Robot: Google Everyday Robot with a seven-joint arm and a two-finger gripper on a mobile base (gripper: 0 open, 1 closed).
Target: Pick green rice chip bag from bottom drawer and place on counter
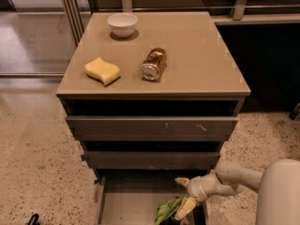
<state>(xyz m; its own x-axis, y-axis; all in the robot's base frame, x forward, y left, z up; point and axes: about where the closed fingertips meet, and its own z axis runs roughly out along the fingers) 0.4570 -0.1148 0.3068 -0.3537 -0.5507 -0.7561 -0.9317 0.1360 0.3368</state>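
- Counter: tan top of the grey cabinet. It carries a white bowl, a yellow sponge and a brown can lying on its side. No bag on it, so placing is not done.
- Bottom drawer: pulled out, grey floor visible. The two drawers above it are shut or nearly so.
- Arm: reaches in from the right, low, over the open drawer.
- Gripper: inside the drawer's right half, with its two pale fingers spread apart and clamping nothing.
- Green rice chip bag: on the drawer floor, against the lower finger; I cannot tell whether it sits between both.
- Judgement: approach reached. Grasp, lift and transfer to the counter all remain.
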